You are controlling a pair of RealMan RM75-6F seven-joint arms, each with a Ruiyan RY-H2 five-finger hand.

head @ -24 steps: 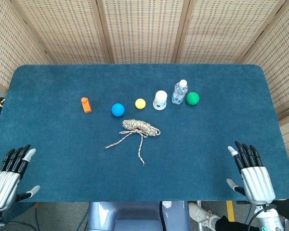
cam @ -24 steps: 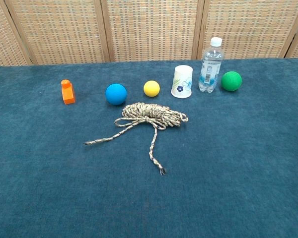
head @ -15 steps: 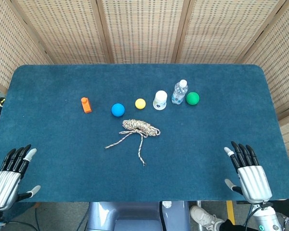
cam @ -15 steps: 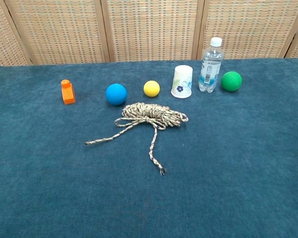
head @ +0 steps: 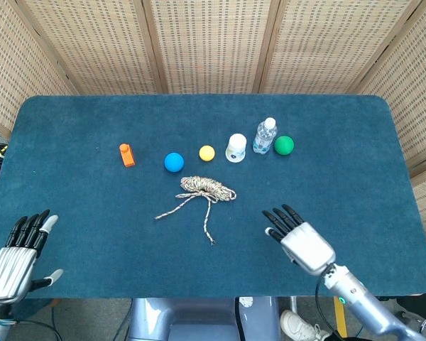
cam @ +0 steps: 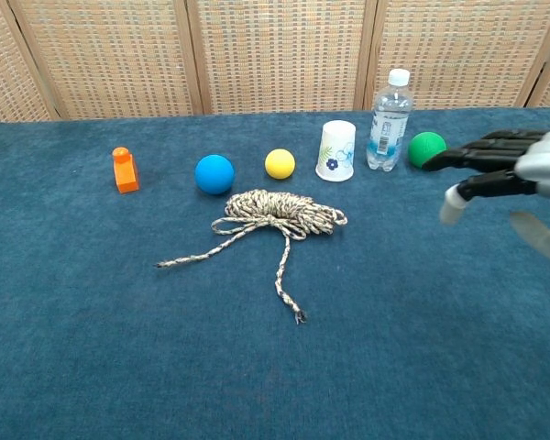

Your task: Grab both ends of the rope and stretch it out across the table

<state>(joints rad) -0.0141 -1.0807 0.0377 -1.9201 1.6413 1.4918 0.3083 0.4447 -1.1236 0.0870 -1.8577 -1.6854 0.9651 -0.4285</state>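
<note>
1. Speckled beige rope (head: 208, 188) lies mid-table: the coil's long axis runs left-right, and two loose tails run toward the near edge, one slanting left, one nearly straight.
2. Right hand (head: 296, 234) hovers to the right of the tails, fingers apart, holding nothing.
3. Left hand (head: 21, 245) sits at the near-left corner, fingers spread, empty.
4. Blue felt table (head: 85, 199) is bare between the rope and each hand.

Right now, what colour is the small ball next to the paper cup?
Yellow: the small yellow ball left of the white paper cup, clearest in the chest view.
</note>
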